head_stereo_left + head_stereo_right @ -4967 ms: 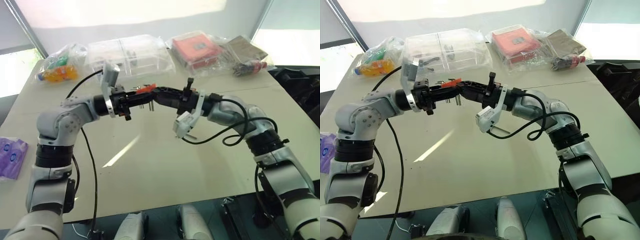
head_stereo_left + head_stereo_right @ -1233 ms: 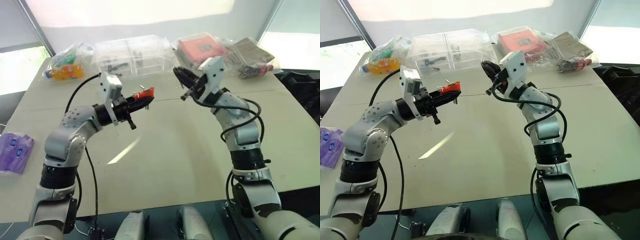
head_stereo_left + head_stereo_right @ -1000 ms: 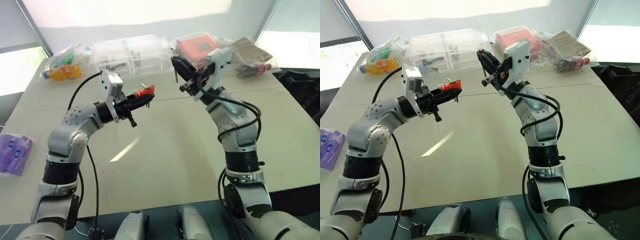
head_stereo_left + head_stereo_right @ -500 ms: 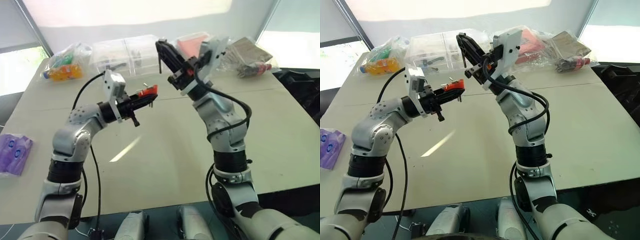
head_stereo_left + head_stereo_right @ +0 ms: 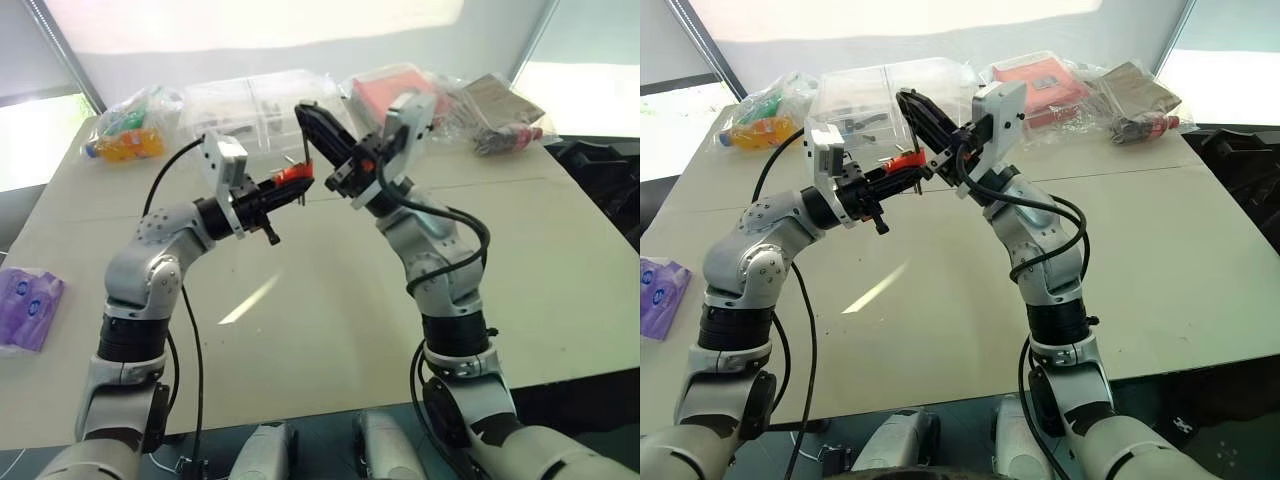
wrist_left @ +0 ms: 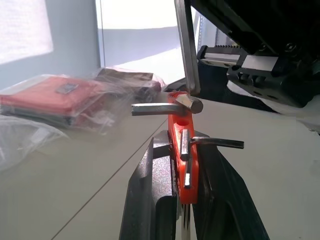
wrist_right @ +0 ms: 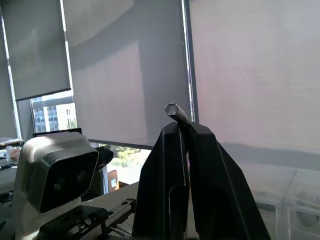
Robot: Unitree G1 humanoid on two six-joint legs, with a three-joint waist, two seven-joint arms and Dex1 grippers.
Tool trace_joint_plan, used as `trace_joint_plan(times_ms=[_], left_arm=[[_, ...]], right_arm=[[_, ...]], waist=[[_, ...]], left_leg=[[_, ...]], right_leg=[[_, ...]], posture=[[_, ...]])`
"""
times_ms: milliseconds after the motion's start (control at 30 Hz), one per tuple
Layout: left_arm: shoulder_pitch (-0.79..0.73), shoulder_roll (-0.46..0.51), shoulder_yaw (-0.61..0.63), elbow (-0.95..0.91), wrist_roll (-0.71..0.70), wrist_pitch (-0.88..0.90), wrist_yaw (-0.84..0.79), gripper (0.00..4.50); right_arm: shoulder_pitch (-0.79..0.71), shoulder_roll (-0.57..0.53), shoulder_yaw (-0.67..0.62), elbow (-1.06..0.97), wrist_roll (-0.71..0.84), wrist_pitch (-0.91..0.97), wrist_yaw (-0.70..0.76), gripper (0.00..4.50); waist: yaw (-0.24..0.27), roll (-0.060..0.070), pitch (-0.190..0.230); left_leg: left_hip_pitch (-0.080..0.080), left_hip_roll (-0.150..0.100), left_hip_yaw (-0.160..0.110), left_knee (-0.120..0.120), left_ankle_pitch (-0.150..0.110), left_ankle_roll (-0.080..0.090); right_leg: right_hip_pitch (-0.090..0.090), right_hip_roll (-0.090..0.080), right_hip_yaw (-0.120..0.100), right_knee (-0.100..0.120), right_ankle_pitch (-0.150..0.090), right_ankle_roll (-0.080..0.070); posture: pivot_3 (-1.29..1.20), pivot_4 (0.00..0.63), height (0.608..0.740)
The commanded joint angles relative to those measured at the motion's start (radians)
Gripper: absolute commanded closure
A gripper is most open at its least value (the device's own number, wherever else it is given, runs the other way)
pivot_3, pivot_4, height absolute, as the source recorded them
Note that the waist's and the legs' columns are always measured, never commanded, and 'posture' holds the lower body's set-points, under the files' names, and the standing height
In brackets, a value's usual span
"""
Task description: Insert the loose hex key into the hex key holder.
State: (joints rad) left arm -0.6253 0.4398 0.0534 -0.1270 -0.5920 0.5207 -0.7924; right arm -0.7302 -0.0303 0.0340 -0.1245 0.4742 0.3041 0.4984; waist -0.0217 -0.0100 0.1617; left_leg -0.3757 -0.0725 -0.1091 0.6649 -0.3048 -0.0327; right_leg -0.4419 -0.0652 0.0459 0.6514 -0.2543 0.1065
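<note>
My left gripper [image 5: 286,186] is shut on the hex key holder [image 6: 181,125], a small red-orange block with thin metal keys sticking out sideways, held above the table. My right gripper [image 5: 304,109] reaches in over it from the right, shut on the loose hex key [image 6: 184,50]. The key's long leg hangs down from those fingers, and its lower end sits right at the top of the holder [image 5: 293,177]. In the right wrist view the key's hexagonal end [image 7: 172,109] pokes out between the shut fingers [image 7: 170,150].
At the back of the pale table [image 5: 330,300] stand a clear plastic box [image 5: 255,105], a flat red-orange box in clear wrap [image 5: 395,92], a dark packet [image 5: 500,105] and a bag of coloured items [image 5: 125,135]. A purple packet [image 5: 25,310] lies at the left edge.
My right gripper has swung left and a little up with the hex key, bringing the key's lower end to the top of the holder. The left gripper and holder have stayed put.
</note>
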Motion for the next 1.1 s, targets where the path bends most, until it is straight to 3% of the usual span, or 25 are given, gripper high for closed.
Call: trace_joint_plan(times_ms=[33,1100], left_arm=[[-0.023,0.002,0.022,-0.022,-0.017,-0.005,0.000,4.42],[-0.006,0.003,0.017,-0.072,-0.032,0.023,0.004,4.42]], right_arm=[[-0.003,0.002,0.003,-0.050,-0.004,-0.030,-0.001,4.43],[-0.021,-0.004,0.013,-0.018,-0.016,-0.059,-0.012,4.43]], waist=[[0.000,0.000,0.000],[0.000,0.000,0.000]], left_leg=[[0.000,0.000,0.000,0.000,0.000,0.000],[0.000,0.000,0.000,0.000,0.000,0.000]], right_leg=[[0.000,0.000,0.000,0.000,0.000,0.000],[0.000,0.000,0.000,0.000,0.000,0.000]], posture=[[0.00,0.150,0.740],[0.00,0.150,0.740]])
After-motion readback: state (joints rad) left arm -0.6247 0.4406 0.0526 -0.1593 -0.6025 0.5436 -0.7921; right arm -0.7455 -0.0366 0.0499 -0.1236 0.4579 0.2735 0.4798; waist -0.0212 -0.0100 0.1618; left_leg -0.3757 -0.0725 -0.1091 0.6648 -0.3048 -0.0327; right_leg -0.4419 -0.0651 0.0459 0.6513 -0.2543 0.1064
